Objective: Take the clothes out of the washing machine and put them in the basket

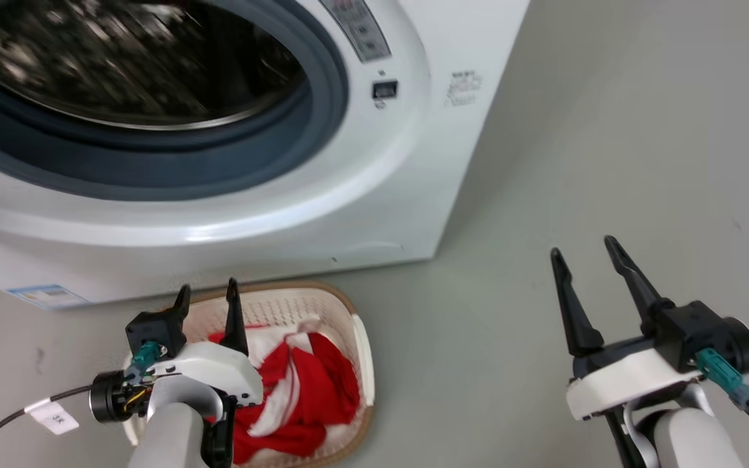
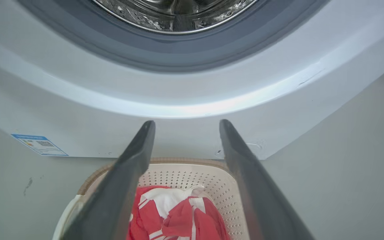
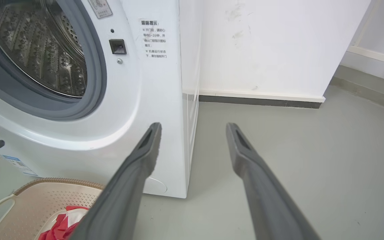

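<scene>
The left gripper [image 1: 208, 287], fingers spread and holding nothing, hovers right over the basket [image 1: 363, 351], the nearer arm to the clothes [image 1: 309, 383] heaped red and white just below it, before the washing machine [image 1: 374, 195], while the right gripper [image 1: 582, 248], likewise parted and holding nothing, stands well apart.

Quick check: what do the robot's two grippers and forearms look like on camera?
The left gripper and right gripper match: two long dark tapered fingers, black block base, white shell, pale grey forearm, teal connector with black cable. The left cable carries a white tag.
</scene>
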Motion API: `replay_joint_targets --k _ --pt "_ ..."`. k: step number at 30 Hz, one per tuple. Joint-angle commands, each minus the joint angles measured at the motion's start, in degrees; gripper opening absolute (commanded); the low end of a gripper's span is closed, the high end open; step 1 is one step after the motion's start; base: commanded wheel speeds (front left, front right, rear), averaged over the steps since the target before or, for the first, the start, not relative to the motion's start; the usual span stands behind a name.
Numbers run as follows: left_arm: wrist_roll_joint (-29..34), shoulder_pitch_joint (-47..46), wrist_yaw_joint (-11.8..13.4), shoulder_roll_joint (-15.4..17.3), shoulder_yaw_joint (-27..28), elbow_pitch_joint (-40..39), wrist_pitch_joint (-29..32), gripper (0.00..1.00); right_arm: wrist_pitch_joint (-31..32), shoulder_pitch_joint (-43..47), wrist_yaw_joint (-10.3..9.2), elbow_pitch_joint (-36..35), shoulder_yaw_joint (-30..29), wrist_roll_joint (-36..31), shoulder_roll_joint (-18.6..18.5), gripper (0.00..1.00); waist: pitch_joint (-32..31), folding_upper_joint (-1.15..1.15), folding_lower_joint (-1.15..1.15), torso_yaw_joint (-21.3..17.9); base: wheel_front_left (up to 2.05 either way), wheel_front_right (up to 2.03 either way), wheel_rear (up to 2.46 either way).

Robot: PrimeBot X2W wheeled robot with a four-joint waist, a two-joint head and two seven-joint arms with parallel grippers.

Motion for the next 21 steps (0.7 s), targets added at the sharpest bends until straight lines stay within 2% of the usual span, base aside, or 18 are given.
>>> replay_joint_targets --k 1,7,8,9,15,21 --pt "0.71 1.18 0.23 -0.13 -0.1 -1.69 -0.13 1.0 0.34 1.06 -0.04 -0.54 -0.46 -0.6 -0.03 1.0 -4.41 0.0 0.01 3.32 0.0 0.0 0.0" --pt "3.08 5.48 0.8 -0.43 -0.64 -14.43 -0.14 1.0 2.53 3.86 -0.04 -3.27 -2.52 -1.77 -0.03 1.0 -9.09 0.0 0.01 6.0 0.0 0.0 0.0" --pt "4.69 7.39 1.06 -0.47 -1.2 -19.86 -0.14 1.0 3.43 5.18 -0.04 -4.47 -3.0 -2.08 -0.02 1.0 -11.04 0.0 0.01 7.08 0.0 0.0 0.0" --pt "5.21 7.93 1.15 -0.47 -1.34 -21.61 -0.14 1.0 3.68 5.57 -0.04 -4.76 -3.13 -2.24 -0.02 1.0 -11.6 0.0 0.01 7.41 0.0 0.0 0.0" --pt "7.97 12.21 0.54 0.82 -1.92 -28.29 -0.14 1.0 5.16 8.78 -0.04 -6.58 -3.49 -2.17 -0.02 1.0 -15.06 0.0 0.01 8.57 0.0 0.0 0.0" --pt "8.73 16.97 0.28 1.82 -2.39 -31.16 -0.14 1.0 6.23 11.93 -0.04 -7.66 -4.01 -1.15 -0.02 1.0 -17.27 0.0 0.01 8.36 0.0 0.0 0.0"
